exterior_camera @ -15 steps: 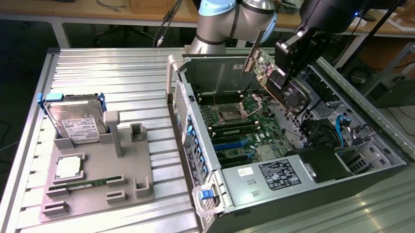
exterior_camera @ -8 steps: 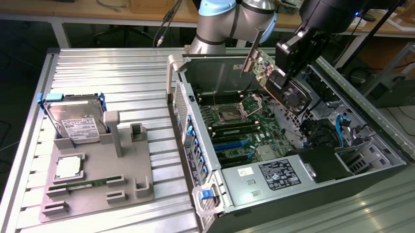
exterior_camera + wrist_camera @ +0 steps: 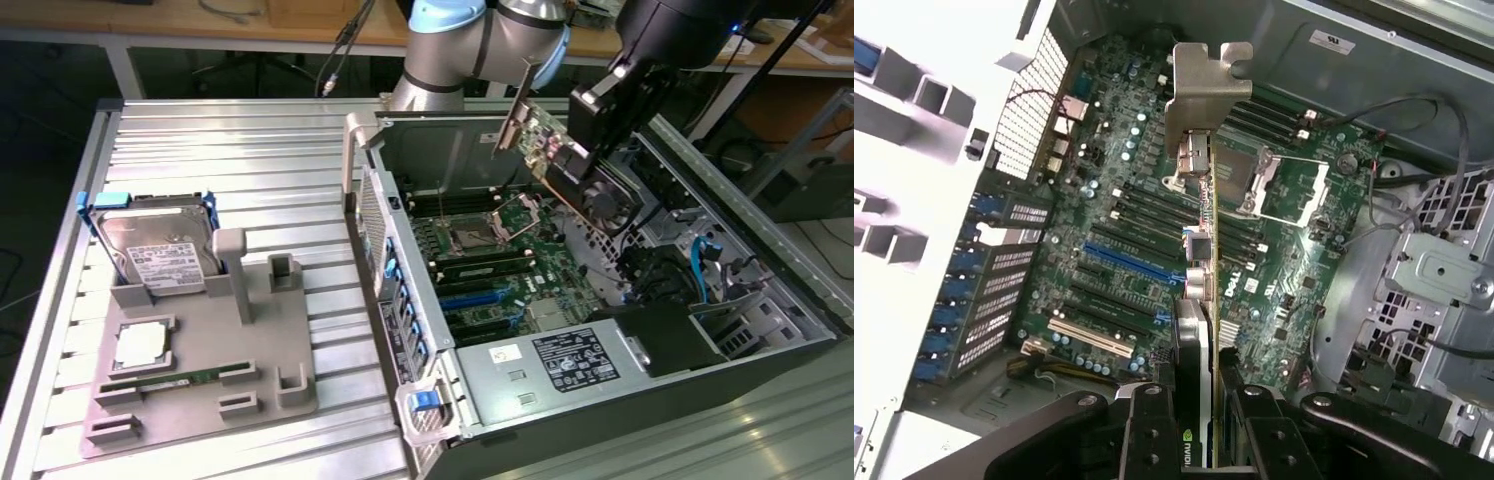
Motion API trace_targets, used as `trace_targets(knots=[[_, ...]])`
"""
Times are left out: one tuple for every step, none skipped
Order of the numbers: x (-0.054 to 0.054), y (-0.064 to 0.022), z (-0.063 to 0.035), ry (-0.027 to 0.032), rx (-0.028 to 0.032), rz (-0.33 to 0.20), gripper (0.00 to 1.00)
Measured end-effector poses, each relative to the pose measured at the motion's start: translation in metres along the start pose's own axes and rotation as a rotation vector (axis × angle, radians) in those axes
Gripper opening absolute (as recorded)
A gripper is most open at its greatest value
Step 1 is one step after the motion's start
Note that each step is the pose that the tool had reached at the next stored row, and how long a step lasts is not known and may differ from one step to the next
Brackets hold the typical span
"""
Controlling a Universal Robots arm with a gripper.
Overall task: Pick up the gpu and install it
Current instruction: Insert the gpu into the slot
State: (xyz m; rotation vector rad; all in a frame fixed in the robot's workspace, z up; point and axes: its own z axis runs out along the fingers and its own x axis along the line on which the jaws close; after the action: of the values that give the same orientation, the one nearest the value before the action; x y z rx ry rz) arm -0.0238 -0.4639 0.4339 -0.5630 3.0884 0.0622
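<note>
the gpu (image 3: 550,150) is a thin flat card with a green board carrying small components and a silvery metal end bracket (image 3: 513,115). from the wrist it shows edge-on (image 3: 1199,270), the bracket (image 3: 1206,85) at its far end and a green nvidia mark by the gripped end. the gripper (image 3: 1201,425) is closed partway, one dark finger (image 3: 1152,430) on each face of the card, so the gpu is clamped between them. in the exterior view the card hangs tilted in the air over the far part of the open computer case (image 3: 641,440), above the motherboard (image 3: 501,270) and not seated in any slot.

the case lies on its side with the lid off. inside are the green motherboard, one cpu socket (image 3: 1269,185) with a metal frame, one blue expansion slot (image 3: 1129,262), one white slot (image 3: 1089,335), a silver box with a black label (image 3: 561,365) and some blue cables (image 3: 701,265).

towards the exterior view's left, a grey holder (image 3: 200,420) sits on the ribbed metal table (image 3: 240,140). it carries one hard drive (image 3: 160,250) (white label, leaning in a blue-edged bracket), one square processor chip (image 3: 140,345) and one long green memory stick (image 3: 174,383).
</note>
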Motion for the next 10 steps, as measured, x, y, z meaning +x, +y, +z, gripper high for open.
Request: trace_targets(knots=[[0.0000, 0.0000, 0.0000, 0.0003, 0.0000, -0.008, 0.27], [0.0000, 0.0000, 0.0000, 0.0005, -0.0001, -0.013, 0.27], [0.0000, 0.0000, 0.0000, 0.0007, -0.0001, -0.019, 0.27], [0.0000, 0.0000, 0.0000, 0.0009, -0.0001, -0.024, 0.27], [0.0000, 0.0000, 0.0000, 0.0011, -0.0002, -0.029, 0.27], [0.0000, 0.0000, 0.0000, 0.0013, -0.0003, -0.034, 0.27], [0.0000, 0.0000, 0.0000, 0.0015, -0.0003, -0.039, 0.27], [0.0000, 0.0000, 0.0000, 0.0017, -0.0004, -0.044, 0.27], [0.0000, 0.0000, 0.0000, 0.0019, -0.0004, -0.050, 0.27], [0.0000, 0.0000, 0.0000, 0.0021, -0.0004, -0.055, 0.27]])
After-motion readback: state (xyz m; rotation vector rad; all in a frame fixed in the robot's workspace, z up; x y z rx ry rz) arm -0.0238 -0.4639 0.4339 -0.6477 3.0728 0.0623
